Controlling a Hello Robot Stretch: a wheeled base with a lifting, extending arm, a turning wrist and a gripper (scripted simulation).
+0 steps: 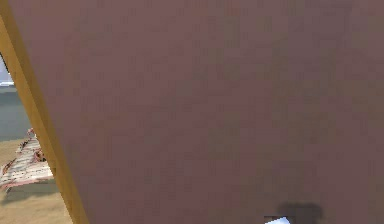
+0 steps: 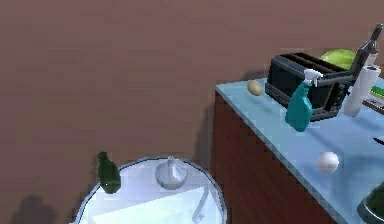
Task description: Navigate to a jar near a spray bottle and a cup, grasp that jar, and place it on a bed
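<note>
A plain brown wall (image 1: pixel 220 100) stands close ahead across most of the forward view, so there is little room to go forward. A yellow edge (image 1: pixel 40 110) bounds the wall on the view's left. Past that edge lies a narrow strip of tan floor (image 1: pixel 35 208), and one slatted wooden thing (image 1: pixel 28 165) lies on it. In the arm side view the same brown wall runs behind one counter (image 2: pixel 270 130) with a pale blue top and a dark red-brown side. The counter's far corner points toward the view's left. One round white table (image 2: pixel 135 195) stands low at the view's left, its rim just beside the counter's side. On the counter stand one black toaster (image 2: pixel 300 72), one white roll (image 2: pixel 364 85) at the toaster's right and one teal spray bottle (image 2: pixel 300 105) touching or just in front of the toaster. One green lump (image 2: pixel 340 58) lies behind the toaster, one small tan lump (image 2: pixel 256 88) lies at its left near the counter's far edge, and one white ball-like blob (image 2: pixel 328 162) lies nearer, by the front edge. On the table stand one green bottle (image 2: pixel 108 173) and one grey flask shape (image 2: pixel 172 176), apart from each other. Which of these small things is the jar cannot be told. The claw's state cannot be told.
</note>
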